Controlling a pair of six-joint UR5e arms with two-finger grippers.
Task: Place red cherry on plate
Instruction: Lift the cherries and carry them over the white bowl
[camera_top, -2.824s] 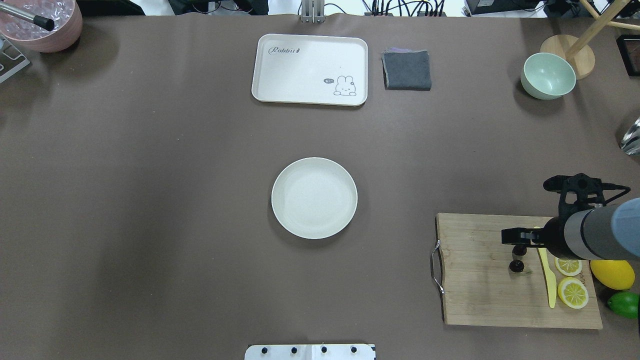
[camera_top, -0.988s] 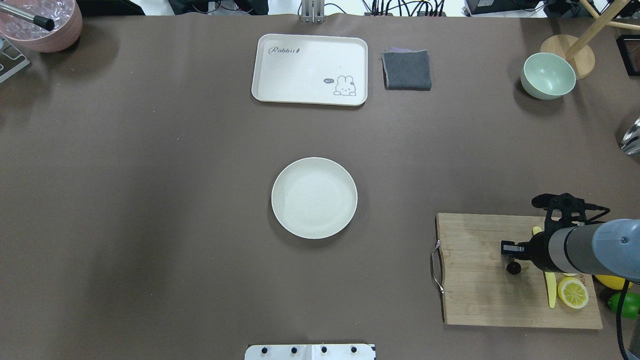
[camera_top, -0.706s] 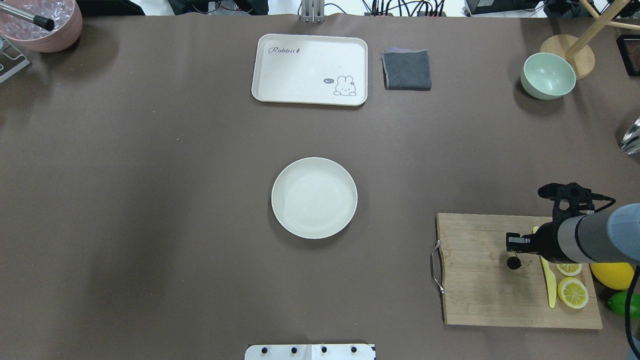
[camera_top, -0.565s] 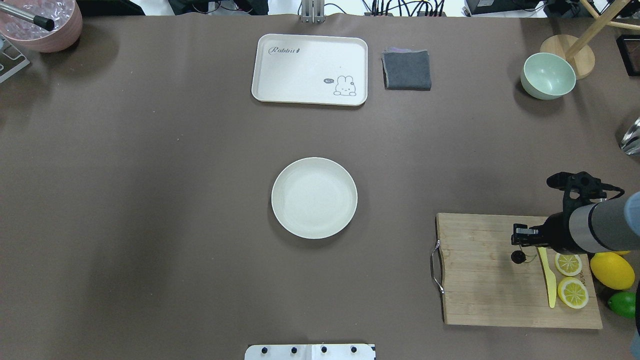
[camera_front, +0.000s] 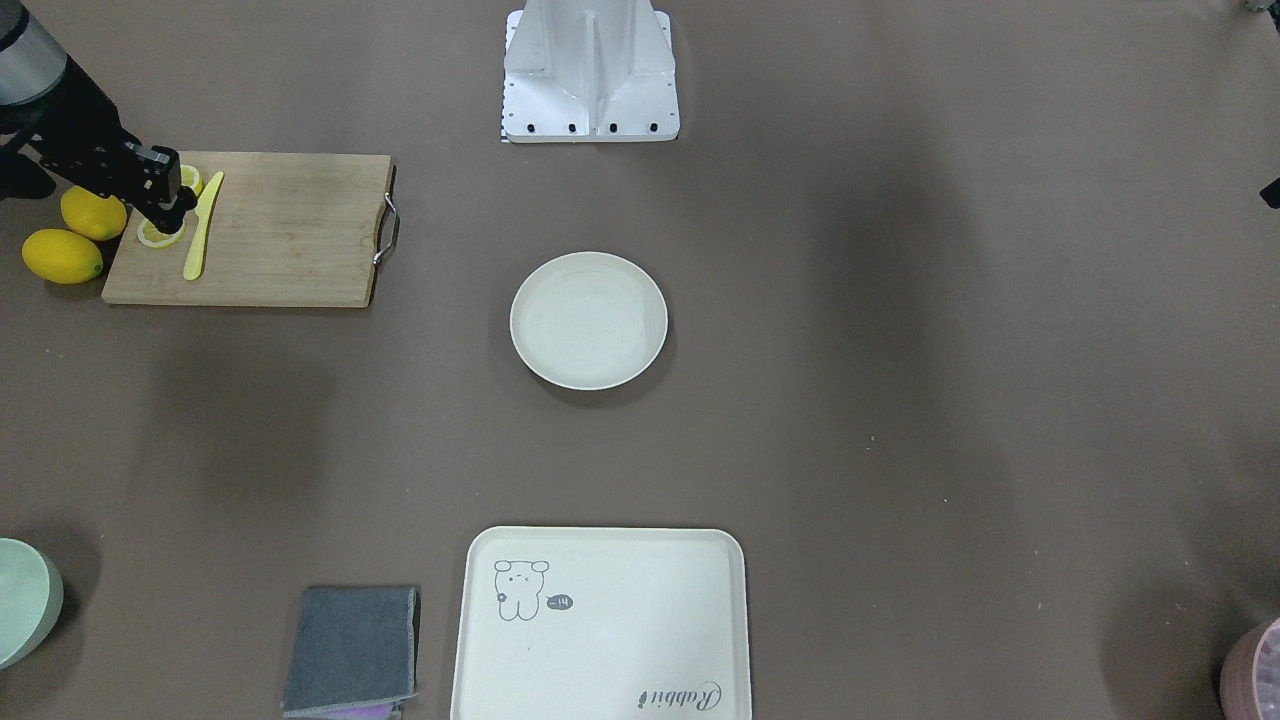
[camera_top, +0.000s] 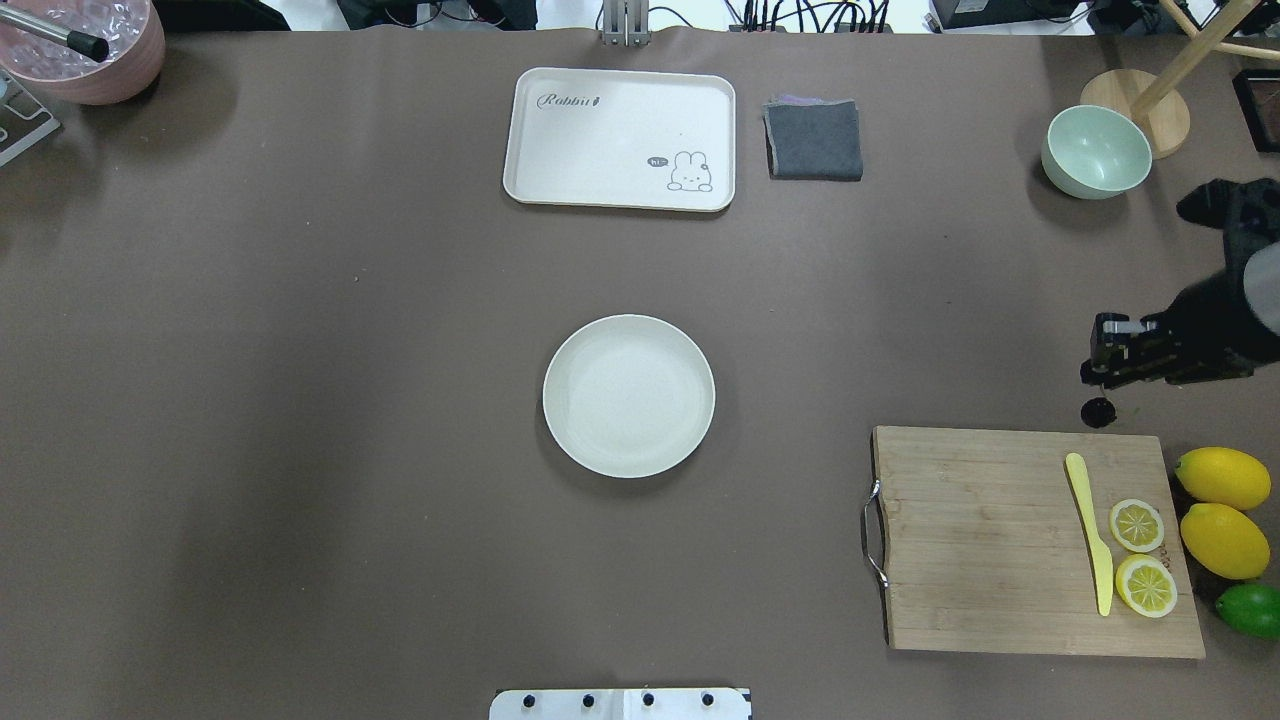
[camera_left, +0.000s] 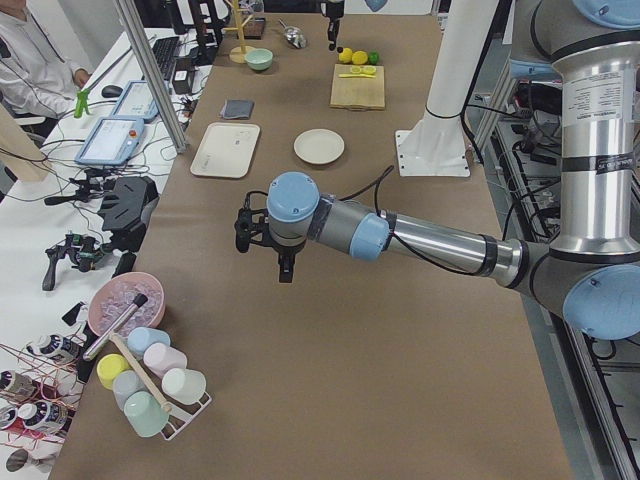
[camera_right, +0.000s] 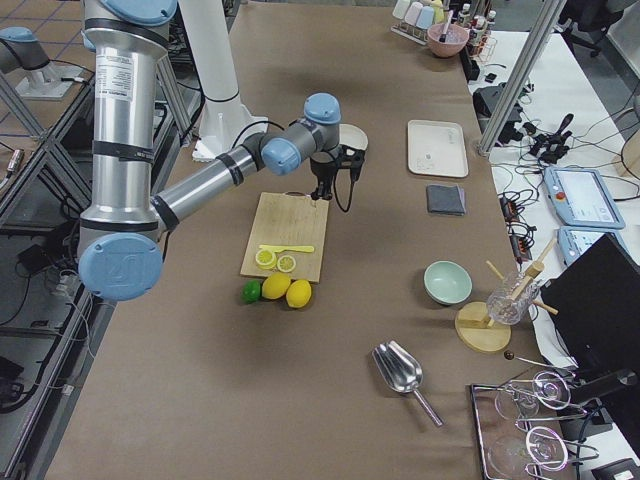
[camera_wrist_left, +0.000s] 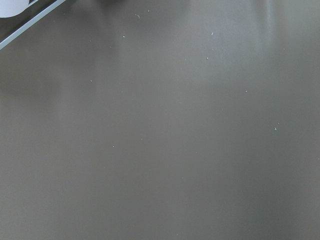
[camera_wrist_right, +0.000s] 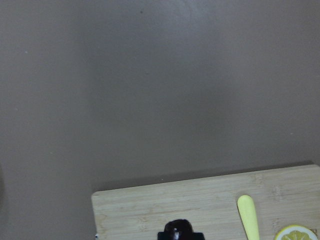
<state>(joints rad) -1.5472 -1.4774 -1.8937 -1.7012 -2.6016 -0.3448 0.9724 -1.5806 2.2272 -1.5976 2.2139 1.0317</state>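
A: Where is the red cherry (camera_top: 1098, 411)?
B: Hanging from the right gripper (camera_top: 1098, 377), pinched shut on it at the frame's right edge, above the cutting board (camera_top: 980, 540) with its yellow knife (camera_top: 1088, 530) and lemon slices (camera_top: 1145, 585).
A: The plate (camera_top: 628, 395)?
B: Mid-frame, well apart, on the brown tabletop (camera_top: 300, 400).

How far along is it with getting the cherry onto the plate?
Pickup looks done: the right gripper holds the red cherry in the air, off the cutting board. The carry is in hand. Left to do: the plate is empty, so the cherry must reach it and be released.
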